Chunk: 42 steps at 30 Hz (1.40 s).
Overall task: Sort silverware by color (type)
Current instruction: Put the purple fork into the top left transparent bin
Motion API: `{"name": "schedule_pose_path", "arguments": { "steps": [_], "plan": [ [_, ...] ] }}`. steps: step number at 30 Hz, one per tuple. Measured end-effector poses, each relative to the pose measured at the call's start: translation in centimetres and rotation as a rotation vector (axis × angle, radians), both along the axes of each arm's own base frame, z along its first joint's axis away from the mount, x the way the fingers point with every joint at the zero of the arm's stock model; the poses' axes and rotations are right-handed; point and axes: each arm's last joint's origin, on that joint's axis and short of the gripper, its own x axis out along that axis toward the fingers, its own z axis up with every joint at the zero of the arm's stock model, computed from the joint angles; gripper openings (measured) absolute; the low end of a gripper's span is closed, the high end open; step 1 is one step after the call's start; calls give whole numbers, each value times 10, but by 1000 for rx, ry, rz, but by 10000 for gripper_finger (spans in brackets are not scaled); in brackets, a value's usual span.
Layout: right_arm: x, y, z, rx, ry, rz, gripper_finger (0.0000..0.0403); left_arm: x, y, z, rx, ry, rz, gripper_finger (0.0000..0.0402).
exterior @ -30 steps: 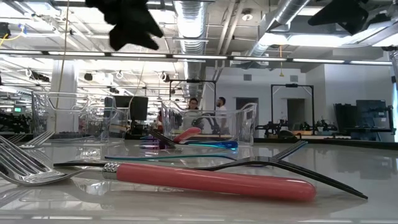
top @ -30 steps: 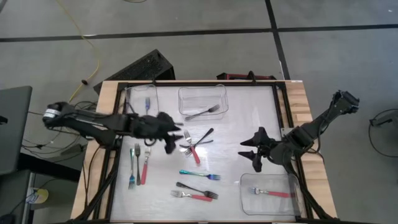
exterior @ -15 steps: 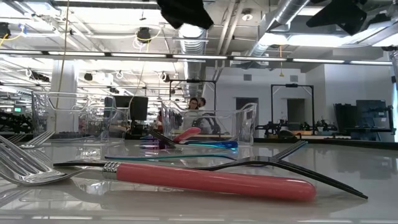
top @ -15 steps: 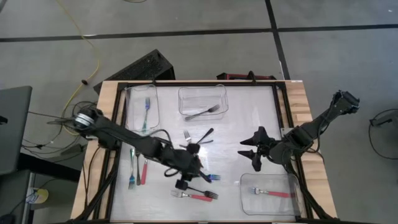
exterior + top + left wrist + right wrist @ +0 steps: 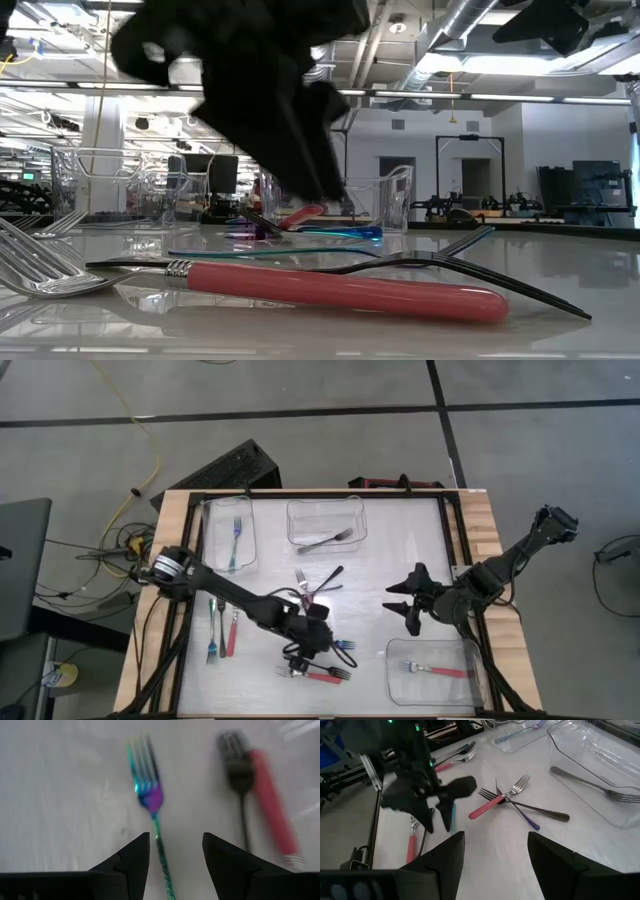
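Left claw spread astride teal fork lying flat on worktop, beside black fork and red fork, right claw spread, hovering apart, no legible writing

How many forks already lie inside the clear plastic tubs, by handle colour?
Blue-handled metal fork: 1
Black metal fork: 1
Red-handled metal fork: 1
Total: 3
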Motion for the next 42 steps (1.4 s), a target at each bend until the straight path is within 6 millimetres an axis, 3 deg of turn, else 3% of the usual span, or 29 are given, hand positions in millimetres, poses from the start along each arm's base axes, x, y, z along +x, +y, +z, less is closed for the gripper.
{"name": "schedule_pose_path", "arguments": {
  "steps": [4,13,16,21,25,29,34,42],
  "plan": [
    [0,1,0,15,11,25,238,3,1,-18,37,25,66,169],
    [0,2,-1,41,26,62,238,4,-9,-37,39,59,53,160],
    [0,2,-1,56,25,56,238,2,-10,-43,1,90,94,126],
    [-1,4,0,64,16,64,238,0,-9,-43,-55,131,135,20],
    [0,5,1,73,3,64,238,-1,-4,-35,-91,136,153,7],
    [0,5,2,74,-1,62,238,-5,3,-7,-82,69,160,4],
    [2,3,2,79,-6,52,238,-10,20,53,-79,-132,210,2],
    [2,4,3,84,-23,46,238,-48,54,146,-43,-442,448,1]
  ]
}}
